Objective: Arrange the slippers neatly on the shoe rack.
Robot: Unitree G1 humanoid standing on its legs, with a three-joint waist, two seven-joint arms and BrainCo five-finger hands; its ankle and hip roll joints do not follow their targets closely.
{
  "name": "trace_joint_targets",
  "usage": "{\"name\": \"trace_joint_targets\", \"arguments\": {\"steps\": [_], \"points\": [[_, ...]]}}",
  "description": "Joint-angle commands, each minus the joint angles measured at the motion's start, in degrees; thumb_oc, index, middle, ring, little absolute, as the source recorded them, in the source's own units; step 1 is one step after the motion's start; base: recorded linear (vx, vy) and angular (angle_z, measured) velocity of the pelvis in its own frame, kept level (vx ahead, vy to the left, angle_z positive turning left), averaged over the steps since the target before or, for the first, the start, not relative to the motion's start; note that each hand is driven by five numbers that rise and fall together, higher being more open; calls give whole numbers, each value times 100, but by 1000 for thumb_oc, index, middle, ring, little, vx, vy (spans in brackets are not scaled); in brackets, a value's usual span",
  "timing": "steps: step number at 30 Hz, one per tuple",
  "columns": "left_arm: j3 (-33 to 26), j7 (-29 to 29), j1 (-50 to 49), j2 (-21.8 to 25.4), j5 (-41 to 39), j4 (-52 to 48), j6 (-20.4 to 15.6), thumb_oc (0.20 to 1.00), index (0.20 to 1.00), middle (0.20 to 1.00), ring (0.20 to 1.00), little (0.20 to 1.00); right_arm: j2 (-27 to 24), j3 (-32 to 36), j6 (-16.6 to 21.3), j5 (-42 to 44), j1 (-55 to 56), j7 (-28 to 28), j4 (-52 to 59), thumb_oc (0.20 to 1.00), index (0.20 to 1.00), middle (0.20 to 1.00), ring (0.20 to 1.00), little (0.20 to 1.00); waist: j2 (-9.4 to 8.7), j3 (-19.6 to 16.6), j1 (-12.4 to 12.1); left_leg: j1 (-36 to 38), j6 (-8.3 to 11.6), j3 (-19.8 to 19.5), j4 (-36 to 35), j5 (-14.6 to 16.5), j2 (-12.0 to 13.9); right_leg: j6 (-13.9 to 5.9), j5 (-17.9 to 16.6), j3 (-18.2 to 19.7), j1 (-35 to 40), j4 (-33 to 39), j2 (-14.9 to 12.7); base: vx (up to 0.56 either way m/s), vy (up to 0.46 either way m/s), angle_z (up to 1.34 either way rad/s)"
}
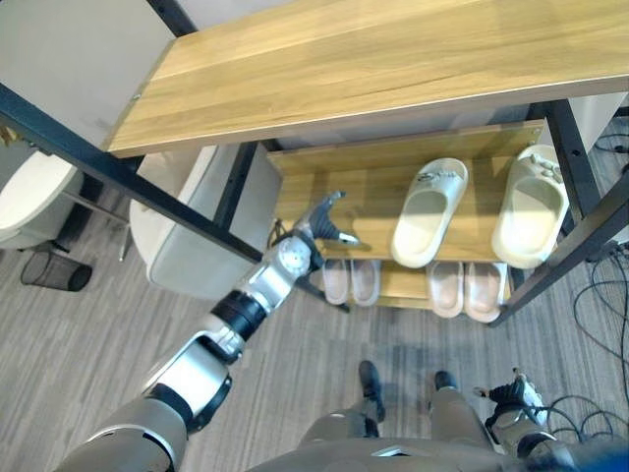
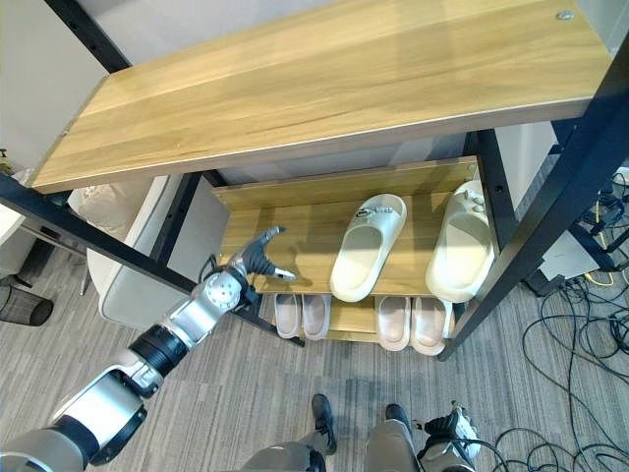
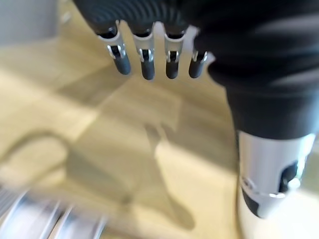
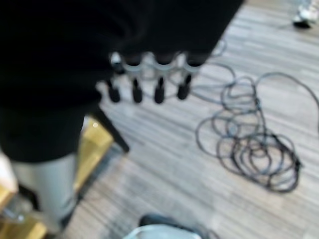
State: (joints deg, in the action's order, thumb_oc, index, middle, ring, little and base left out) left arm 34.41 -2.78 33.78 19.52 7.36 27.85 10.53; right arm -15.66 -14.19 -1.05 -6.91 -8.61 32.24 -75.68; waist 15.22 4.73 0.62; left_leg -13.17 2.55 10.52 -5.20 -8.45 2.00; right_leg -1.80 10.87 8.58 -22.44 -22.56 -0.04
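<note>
The left hand [image 1: 319, 228], fingers spread and empty, hovers over the middle shelf [image 1: 373, 187] at frame centre. Two cream slippers [image 1: 428, 211] sit to its right, probably splayed; square them together gently.

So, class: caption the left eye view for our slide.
Left hand open over the rack's middle shelf, beside two cream slippers; pink pairs below.

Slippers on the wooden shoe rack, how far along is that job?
Both cream open-toe slippers already lie on the wooden shoe rack's middle shelf, with two pale pink pairs below. The left hand hovers open over that shelf, holding nothing. The cream pair sits apart and angled, so straightening looks left.
</note>
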Motion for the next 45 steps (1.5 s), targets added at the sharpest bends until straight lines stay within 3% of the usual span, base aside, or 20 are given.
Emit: {"name": "trace_joint_targets", "arguments": {"steps": [1, 5, 14, 21, 26, 45], "points": [[-141, -14, 370, -42, 208, 205, -339, 1000, 1000, 1000, 1000, 1000, 118, -70, -34, -35, -63, 26, 59, 1000, 1000, 1000, 1000, 1000, -86, 25, 125, 420, 106, -184, 20, 662, -167, -487, -883, 29, 622, 1702, -341, 0, 0, 0], [-85, -451, 346, -142, 501, 328, -709, 1000, 1000, 1000, 1000, 1000, 58, -157, -39, -99, -126, 63, 61, 1000, 1000, 1000, 1000, 1000, -132, 44, 172, 367, 98, -155, 20, 677, -151, -486, -891, 67, 527, 1658, -322, 0, 0, 0], [-305, -1259, 378, -478, 422, 582, -904, 1000, 1000, 1000, 1000, 1000, -48, -226, -62, -120, -124, 103, 116, 1000, 1000, 1000, 1000, 1000, -157, 23, 245, 322, 75, -103, 20, 693, -151, -482, -907, 131, 406, 1594, -320, 5, -4, -3], [-217, -1125, 378, -772, 457, 844, -787, 1000, 1000, 1000, 1000, 1000, -73, -231, -57, -149, -153, 111, 125, 1000, 1000, 1000, 1000, 1000, -123, -5, 266, 333, 66, -92, 20, 710, -161, -470, -885, 167, 383, 1556, -314, 2, -1, -1], [-303, -1349, 425, -1226, 230, 1383, -586, 1000, 1000, 1000, 1000, 1000, -78, -271, -60, -109, -179, 130, 148, 1000, 1000, 1000, 1000, 1000, -106, 5, 315, 323, 56, -90, 20, 706, -161, -460, -891, 177, 335, 1540, -308, 0, 0, 0], [-68, -1606, 748, -1907, 58, 1643, -712, 1000, 1000, 1000, 1000, 1000, -117, -403, -9, -55, -274, 174, 41, 1000, 1000, 1000, 1000, 1000, -115, -2, 421, 288, 55, -38, 20, 723, -136, -452, -898, 266, 225, 1478, -278, -1, -2, -1]]}}
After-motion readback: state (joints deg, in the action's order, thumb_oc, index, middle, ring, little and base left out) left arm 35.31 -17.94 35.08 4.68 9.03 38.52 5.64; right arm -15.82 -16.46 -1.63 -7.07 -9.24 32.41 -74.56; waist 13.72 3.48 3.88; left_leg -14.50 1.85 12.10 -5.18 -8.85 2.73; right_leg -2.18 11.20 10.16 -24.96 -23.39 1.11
